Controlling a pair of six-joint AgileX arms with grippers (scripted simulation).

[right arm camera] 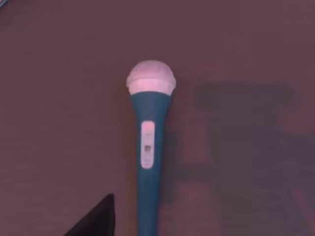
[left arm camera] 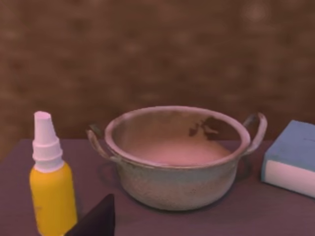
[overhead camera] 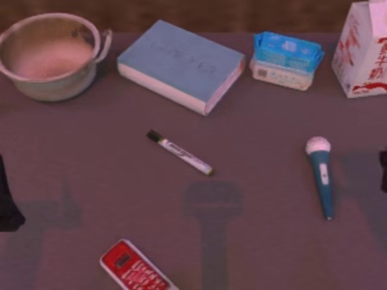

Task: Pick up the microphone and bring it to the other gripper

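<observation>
Microphone (overhead camera: 321, 173) lies untouched on the counter (overhead camera: 260, 139) at its right side, head toward the back. You have the right tool (right arm camera: 93, 219) near it; whether it's released or clenched, you cannot tell. Pickup and handover remain.

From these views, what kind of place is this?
Probably a rendered household tabletop, not a real room: a metal pot, a blue book and a toy microphone lie on a purple table before a brown wall.
</observation>
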